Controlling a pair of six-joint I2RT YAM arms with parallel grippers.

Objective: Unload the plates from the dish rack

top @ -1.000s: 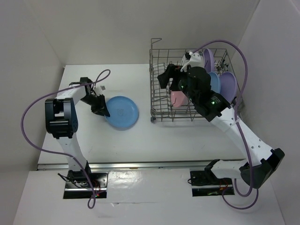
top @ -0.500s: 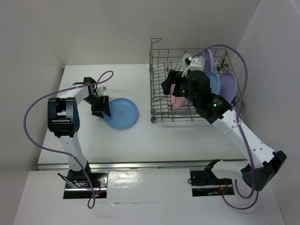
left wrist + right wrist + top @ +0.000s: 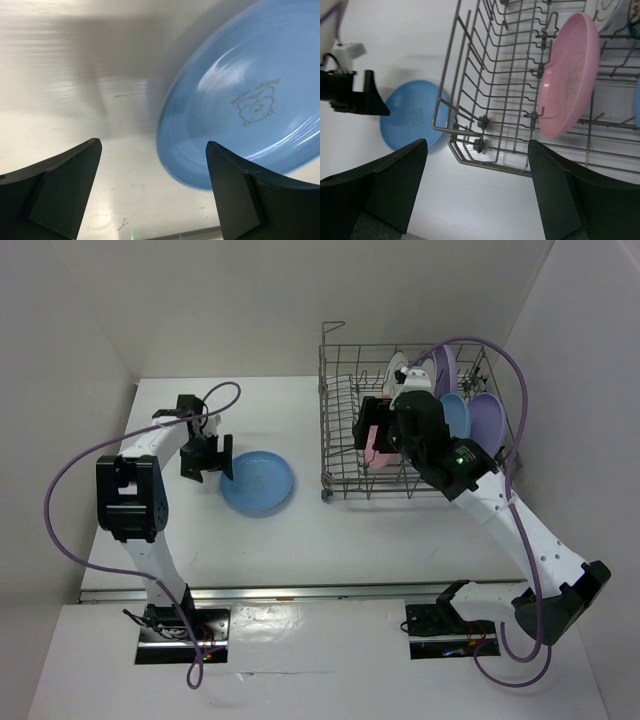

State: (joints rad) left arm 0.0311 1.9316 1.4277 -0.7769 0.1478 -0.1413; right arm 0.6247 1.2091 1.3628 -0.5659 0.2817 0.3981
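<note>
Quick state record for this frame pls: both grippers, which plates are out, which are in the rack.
left gripper: open, at the left rim of the blue plate, holding nothing
right gripper: open, over the dish rack near the pink plate, holding nothing
plates out: blue plate, flat on the table, left of the rack
plates in rack: pink plate upright between tines; second blue plate; lilac plates; white patterned plate

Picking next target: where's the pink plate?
Top view, right side: pink plate stands on edge in the rack, close by the right gripper.
</note>
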